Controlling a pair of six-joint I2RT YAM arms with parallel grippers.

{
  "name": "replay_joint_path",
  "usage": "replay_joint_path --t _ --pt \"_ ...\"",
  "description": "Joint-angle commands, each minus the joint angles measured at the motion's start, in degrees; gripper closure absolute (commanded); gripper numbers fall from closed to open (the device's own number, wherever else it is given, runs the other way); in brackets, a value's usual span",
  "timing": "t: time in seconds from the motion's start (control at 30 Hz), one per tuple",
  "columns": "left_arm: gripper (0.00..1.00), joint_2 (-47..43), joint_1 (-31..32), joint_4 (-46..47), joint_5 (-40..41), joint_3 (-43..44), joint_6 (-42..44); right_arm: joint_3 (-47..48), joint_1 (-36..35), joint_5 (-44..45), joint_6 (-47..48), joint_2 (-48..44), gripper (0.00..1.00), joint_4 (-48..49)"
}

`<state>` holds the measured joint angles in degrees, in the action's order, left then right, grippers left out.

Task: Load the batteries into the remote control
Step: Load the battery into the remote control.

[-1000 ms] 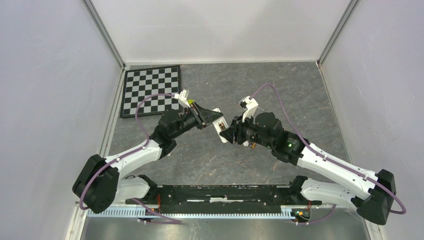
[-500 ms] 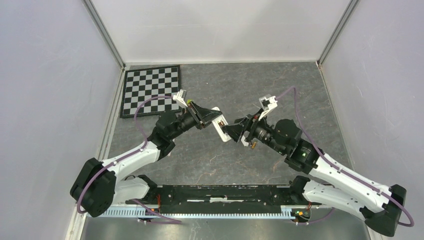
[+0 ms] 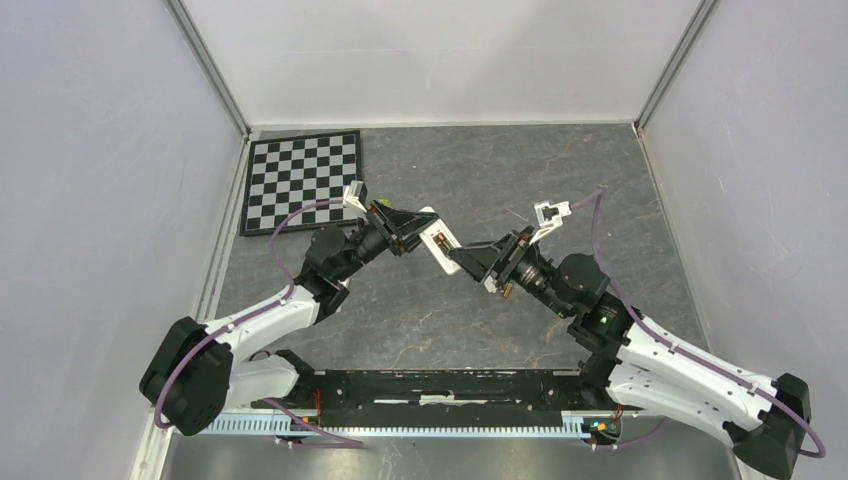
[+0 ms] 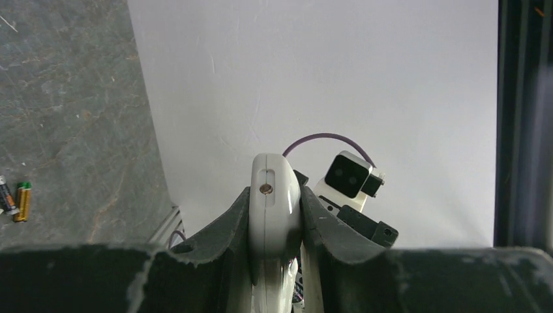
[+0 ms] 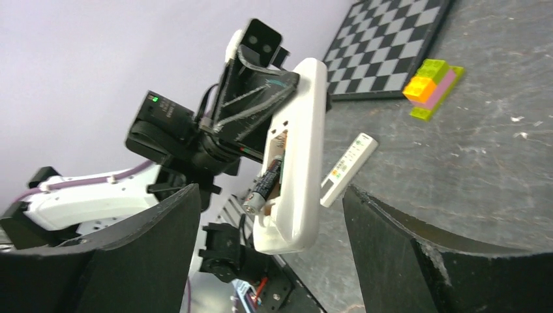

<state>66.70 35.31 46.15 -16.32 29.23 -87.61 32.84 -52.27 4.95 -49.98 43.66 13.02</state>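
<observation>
1. Holds the remote [image 3: 438, 243] off the table [image 3: 560, 170], roughly midway between the two arms, in the left gripper [image 3: 412, 231], with fingers [image 4: 228, 223] clamped on its front and back faces.
2. Seen from above, sets its long axis on a slant from far-left to near-right, with the free end toward the right gripper [image 3: 470, 258].
3. In the right wrist view, stands it nearly upright with a slight lean, the open battery bay turned toward that camera.
4. Shows two batteries [image 5: 264, 184] lying lengthwise in the bay, along the remote's long axis; cannot tell whether fully seated.
5. Leaves two more batteries [image 4: 23, 202] side by side on the table, well apart from the remote, at the left edge of the left wrist view.
6. Has the right gripper's fingers [image 5: 104, 261] spread wide, one on each side of the remote's lower end, holding nothing.
7. Also on the table beyond the remote: a slim white piece [image 5: 347, 168] lying flat, a stack of toy bricks [image 5: 433, 81], and a chessboard [image 5: 391, 42].
8. Compared with a second ago:
   - Right fingers were much closer together at the remote's end, now wide.
   - Right wrist rolled, with its camera swung to the right.
   - Remote carried slightly farther from the arm bases.
   - Left grip unchanged.
</observation>
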Motion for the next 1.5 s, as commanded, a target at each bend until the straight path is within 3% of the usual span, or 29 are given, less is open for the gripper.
replay_joint_path --t 0.0,0.17,0.37,0.63,1.0,1.47 --pt "0.98 -0.9 -0.2 5.4 1.2 0.2 -5.5 -0.6 0.2 -1.2 -3.9 0.3 0.18 7.6" --pt "0.98 -0.5 -0.2 7.5 1.6 -0.8 -6.9 -1.6 0.2 -0.5 -5.2 0.4 0.33 9.4" --pt "0.98 0.4 -0.2 8.8 1.5 -1.0 -7.5 -1.3 0.1 -1.2 -5.1 1.7 0.36 9.0" --pt "0.98 0.7 -0.2 9.3 1.2 -1.0 -7.5 0.3 0.1 -2.0 -4.4 3.8 0.48 7.6" --pt "0.98 -0.2 -0.1 9.2 0.4 -0.8 -4.8 0.9 0.1 -1.5 -6.0 5.2 0.53 5.2" --pt "0.98 -5.7 0.5 8.3 -4.3 0.7 4.3 2.6 3.0 -3.8 -11.5 12.8 0.64 -6.2"
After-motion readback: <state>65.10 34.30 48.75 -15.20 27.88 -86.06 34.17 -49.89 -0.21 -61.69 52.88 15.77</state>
